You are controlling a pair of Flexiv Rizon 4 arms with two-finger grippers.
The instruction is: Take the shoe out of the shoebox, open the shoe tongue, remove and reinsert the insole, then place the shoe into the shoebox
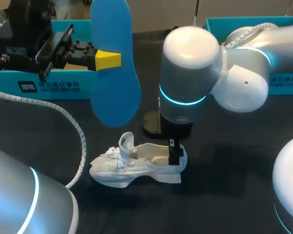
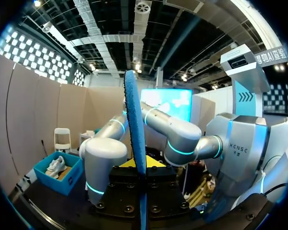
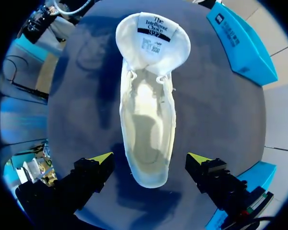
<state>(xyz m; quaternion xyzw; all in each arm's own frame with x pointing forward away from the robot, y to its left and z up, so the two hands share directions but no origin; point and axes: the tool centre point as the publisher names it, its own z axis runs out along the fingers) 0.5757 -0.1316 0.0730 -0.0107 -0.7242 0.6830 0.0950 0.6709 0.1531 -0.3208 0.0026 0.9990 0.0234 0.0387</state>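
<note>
Shoe (image 1: 136, 165) outside shoebox (image 1: 53, 87), insole (image 1: 113, 97) in left tool (image 1: 109, 59)

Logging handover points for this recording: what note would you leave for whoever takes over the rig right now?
Left gripper: shut on the blue foam insole, held up above the table.
Right gripper: open, fingers either side of the heel of the white lace-up shoe, clear of it.
The shoe stands on the dark table, tongue pulled open, no insole inside.
Done: shoe out, tongue opened, insole removed.
Left: reinsert the insole, put the shoe into the teal cardboard shoebox.
</note>
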